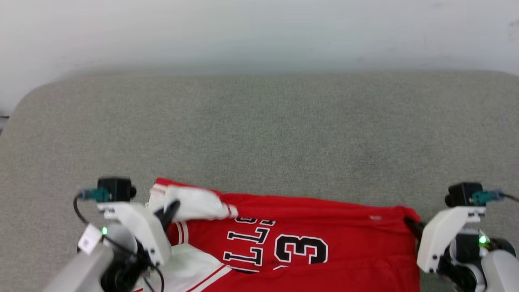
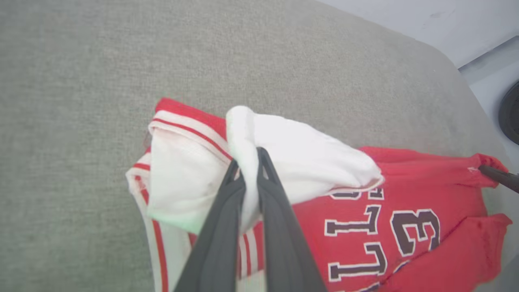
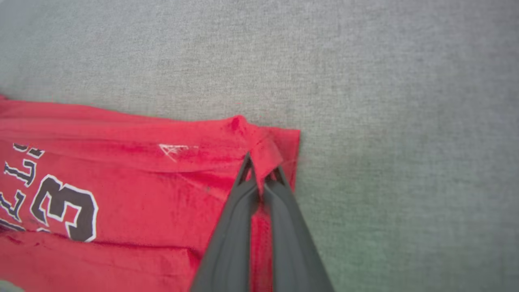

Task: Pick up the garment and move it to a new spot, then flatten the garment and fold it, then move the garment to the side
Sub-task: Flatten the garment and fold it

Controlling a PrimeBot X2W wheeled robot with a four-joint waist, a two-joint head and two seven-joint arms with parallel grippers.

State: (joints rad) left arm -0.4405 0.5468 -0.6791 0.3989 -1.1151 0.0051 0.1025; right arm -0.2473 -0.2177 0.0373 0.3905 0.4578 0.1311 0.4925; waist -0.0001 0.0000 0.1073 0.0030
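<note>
The garment (image 1: 324, 227) is a red jersey with white sleeves, black lettering and a number 3, lying across the near edge of the grey surface. My left gripper (image 1: 170, 209) is shut on a bunched white sleeve at the garment's left end; the left wrist view has the white cloth (image 2: 284, 162) pinched between the two dark fingers (image 2: 227, 219). My right gripper (image 1: 409, 223) is shut on the red corner at the right end. In the right wrist view the red fabric (image 3: 162, 178) folds up between that gripper's fingertips (image 3: 247, 170).
A grey fabric-covered surface (image 1: 259, 134) stretches ahead of the garment to a pale wall (image 1: 259, 32). Its rounded far corners sit at left and right. The left wrist view catches pale floor and a dark round object (image 2: 511, 115) beyond the surface's edge.
</note>
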